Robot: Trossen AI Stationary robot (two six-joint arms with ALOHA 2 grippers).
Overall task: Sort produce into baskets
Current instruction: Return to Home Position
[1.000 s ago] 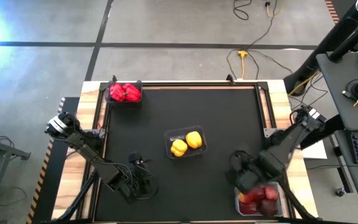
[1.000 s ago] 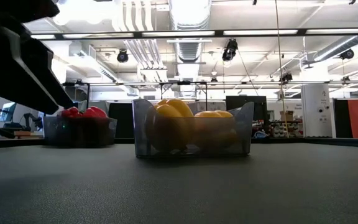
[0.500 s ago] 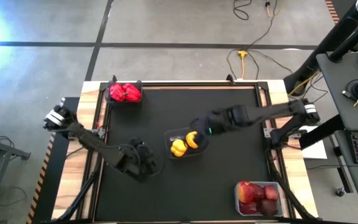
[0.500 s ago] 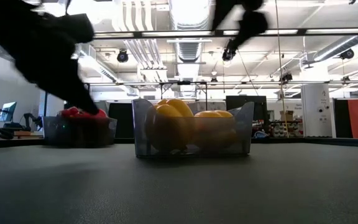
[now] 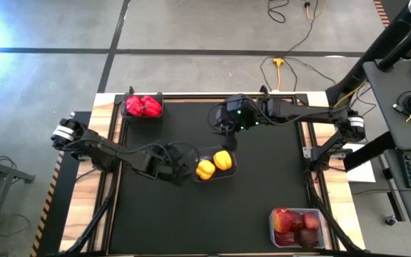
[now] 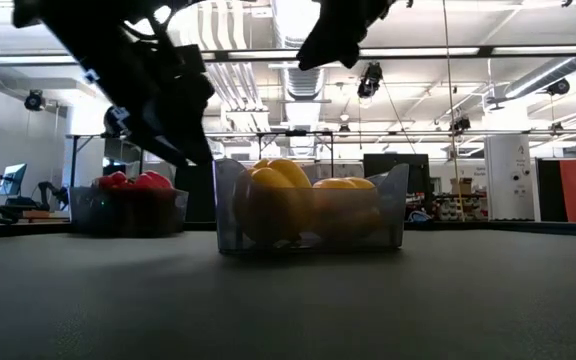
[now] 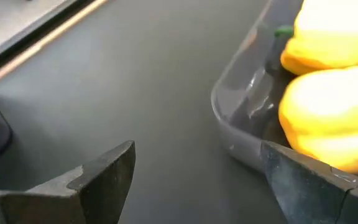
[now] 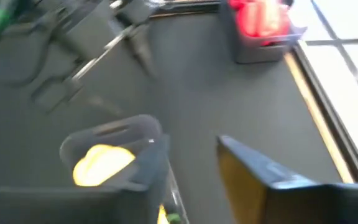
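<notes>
The left gripper sits low over the matte black mat, just beside the clear, round-cornered centre tub, its 2 dark wedge-shaped fingers apart and empty. That tub holds 2 glossy, lumpy yellow peppers. The right gripper hangs just beyond it, claw spread and empty. Red peppers fill the dark grey tub at the mat's corner. Round dark apples fill the other clear tub diagonally opposite.
</notes>
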